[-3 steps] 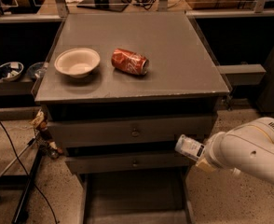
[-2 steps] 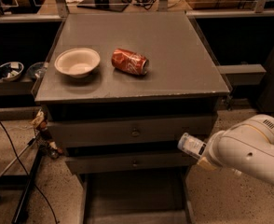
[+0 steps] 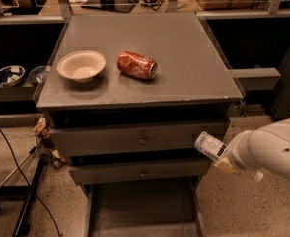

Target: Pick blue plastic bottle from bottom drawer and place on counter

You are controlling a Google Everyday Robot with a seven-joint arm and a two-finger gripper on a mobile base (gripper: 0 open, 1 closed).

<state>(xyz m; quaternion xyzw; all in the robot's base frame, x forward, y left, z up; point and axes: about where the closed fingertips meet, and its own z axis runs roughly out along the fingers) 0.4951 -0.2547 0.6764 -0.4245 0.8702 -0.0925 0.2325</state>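
My gripper (image 3: 225, 160) is at the lower right, beside the cabinet's right front corner. It is shut on the blue plastic bottle (image 3: 209, 145) and holds it tilted in the air, at about the height of the two upper drawers. The bottom drawer (image 3: 140, 209) is pulled out below, and its grey tray shows nothing inside. The counter (image 3: 189, 58) is the grey cabinet top, above and to the left of the bottle.
A crushed red soda can (image 3: 136, 64) and a white bowl (image 3: 81, 65) lie on the counter's front left. The two upper drawers (image 3: 142, 139) are closed. A side shelf with bowls (image 3: 9, 74) is at the left. Cables and a stand leg run over the floor at the lower left.
The gripper has moved the bottle slightly up and to the right, away from the open bottom drawer.
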